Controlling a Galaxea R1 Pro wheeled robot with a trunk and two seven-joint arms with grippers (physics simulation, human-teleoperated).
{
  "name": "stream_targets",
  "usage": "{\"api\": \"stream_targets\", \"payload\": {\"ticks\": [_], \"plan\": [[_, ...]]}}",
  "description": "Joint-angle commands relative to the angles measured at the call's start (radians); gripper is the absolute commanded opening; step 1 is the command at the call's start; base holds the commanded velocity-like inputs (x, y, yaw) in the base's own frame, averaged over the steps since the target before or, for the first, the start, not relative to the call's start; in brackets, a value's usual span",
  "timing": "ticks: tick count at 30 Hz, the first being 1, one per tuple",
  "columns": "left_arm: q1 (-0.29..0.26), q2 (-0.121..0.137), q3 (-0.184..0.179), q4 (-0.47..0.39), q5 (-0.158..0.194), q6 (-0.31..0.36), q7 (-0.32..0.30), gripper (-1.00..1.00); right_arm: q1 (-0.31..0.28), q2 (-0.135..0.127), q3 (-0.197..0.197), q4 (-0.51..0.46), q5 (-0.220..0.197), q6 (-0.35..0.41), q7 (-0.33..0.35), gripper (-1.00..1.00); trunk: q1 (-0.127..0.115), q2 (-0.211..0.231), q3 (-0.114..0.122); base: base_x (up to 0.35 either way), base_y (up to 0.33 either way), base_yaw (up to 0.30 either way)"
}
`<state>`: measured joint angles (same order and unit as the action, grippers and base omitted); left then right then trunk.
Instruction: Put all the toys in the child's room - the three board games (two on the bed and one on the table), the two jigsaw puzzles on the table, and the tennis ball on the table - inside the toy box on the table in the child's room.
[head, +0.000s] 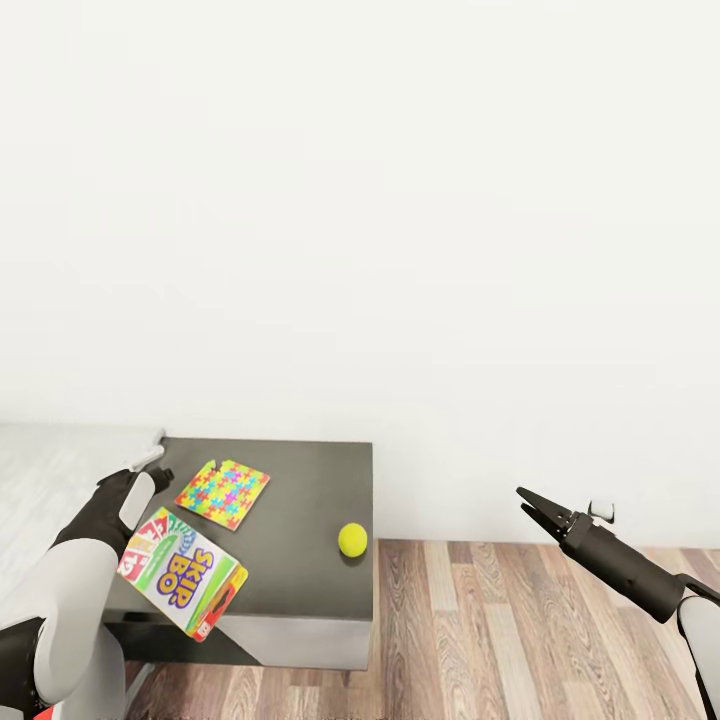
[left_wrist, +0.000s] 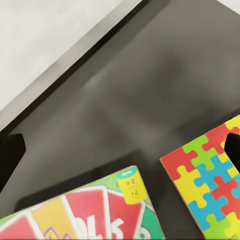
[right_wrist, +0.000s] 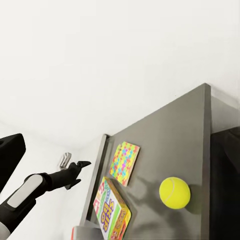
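Observation:
On the dark grey cabinet section of the table (head: 300, 480) lie a jigsaw puzzle (head: 222, 493), the green-white-red SKIP-BO board game (head: 185, 572) at the near edge, and the tennis ball (head: 352, 539) by the right edge. My left gripper (head: 156, 466) hovers open over the cabinet's left side, just left of the puzzle and above the game box. In the left wrist view the puzzle (left_wrist: 210, 185) and the game box (left_wrist: 90, 210) lie below the open fingers (left_wrist: 11, 159). My right gripper (head: 535, 508) hangs open over the floor, well right of the ball (right_wrist: 174, 192).
The pale grey table top (head: 50, 450) joins the cabinet on the left. A white wall (head: 400, 250) stands right behind. Brown wood-plank floor (head: 520, 630) lies to the right of the cabinet, under my right arm.

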<state>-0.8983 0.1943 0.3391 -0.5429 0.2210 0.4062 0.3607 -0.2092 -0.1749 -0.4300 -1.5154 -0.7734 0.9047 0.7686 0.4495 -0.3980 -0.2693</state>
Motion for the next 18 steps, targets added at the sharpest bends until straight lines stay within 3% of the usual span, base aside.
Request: {"api": "stream_targets", "payload": {"ticks": [1,18], "plan": [[-0.001,0.000,0.000,-0.002,0.010,0.005,0.006,1.00,-0.001,0.000,-0.001,0.000,0.000,0.005,0.003,1.00,0.000,-0.002,-0.004,0.000,0.000,0.000],[-0.001,0.000,0.000,-0.002,0.011,0.042,0.006,1.00,-0.001,0.000,-0.001,0.000,0.000,0.005,0.003,1.00,0.000,-0.002,-0.031,0.000,0.000,0.000]]}}
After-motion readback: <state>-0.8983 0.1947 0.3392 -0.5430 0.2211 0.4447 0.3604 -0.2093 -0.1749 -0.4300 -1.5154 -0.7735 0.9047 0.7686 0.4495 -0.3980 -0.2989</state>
